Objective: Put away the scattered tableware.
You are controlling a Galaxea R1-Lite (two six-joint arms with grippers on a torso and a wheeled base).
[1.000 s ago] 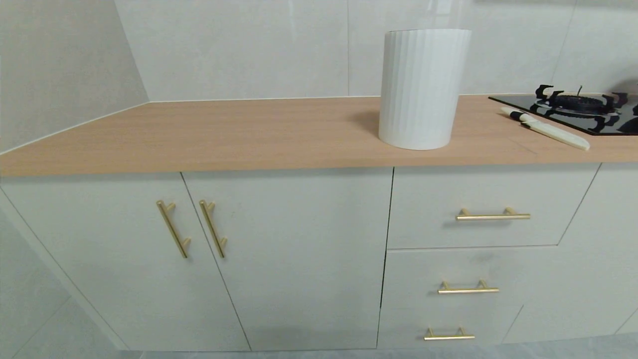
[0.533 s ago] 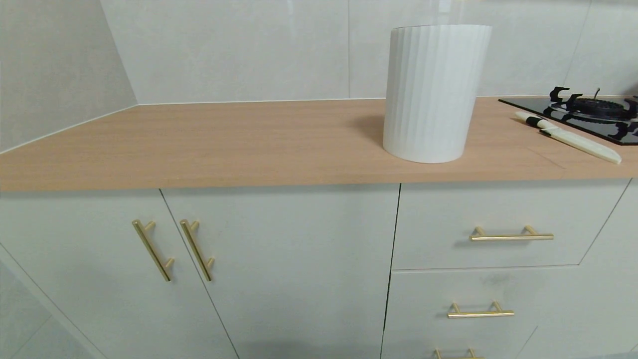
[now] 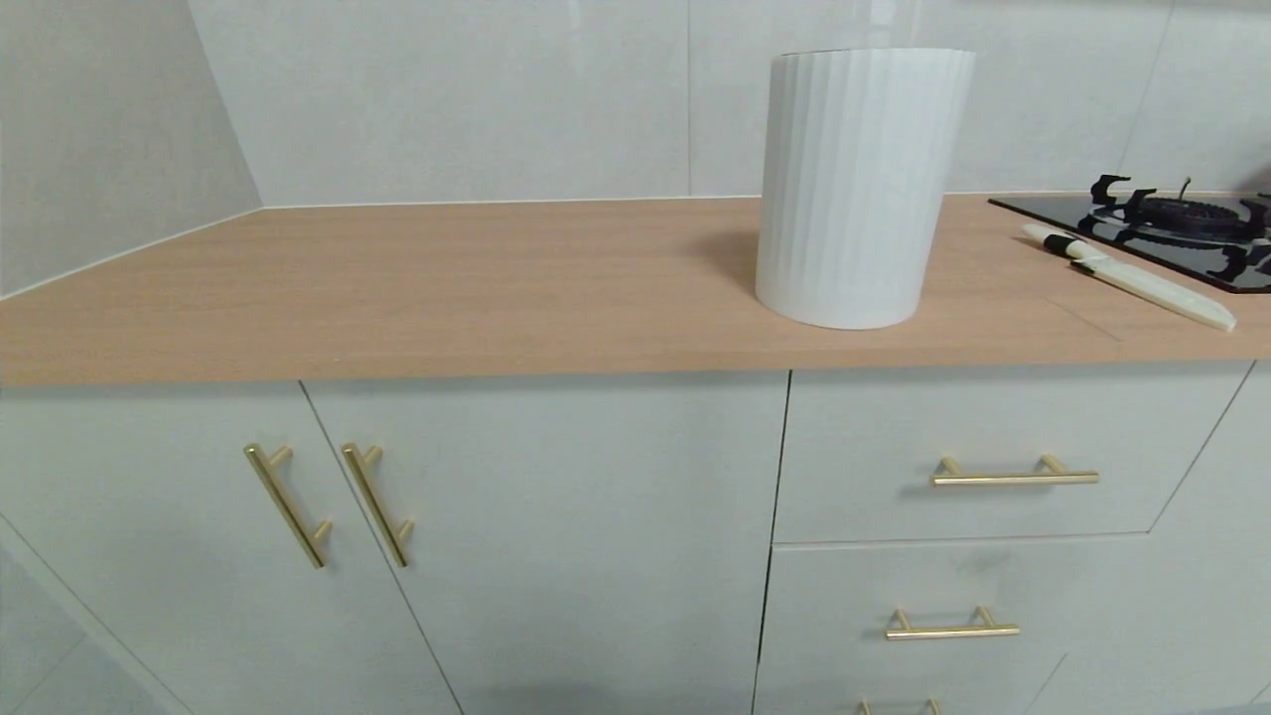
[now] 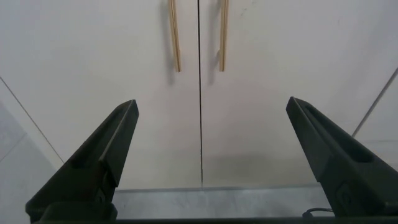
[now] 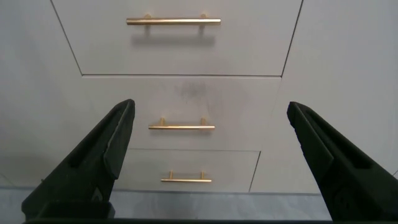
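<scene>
Knife beside half-cropped hob

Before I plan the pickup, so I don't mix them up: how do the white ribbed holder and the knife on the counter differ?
The ribbed holder stands upright; the knife lies flat. The holder is tall and broad, the knife long and slim. The holder is plain white; the knife has a black band. Both rest on the counter.

Open bench stretches left of the tall ribbed canister, which stands between that room and the knife (lying beside the hob).
</scene>
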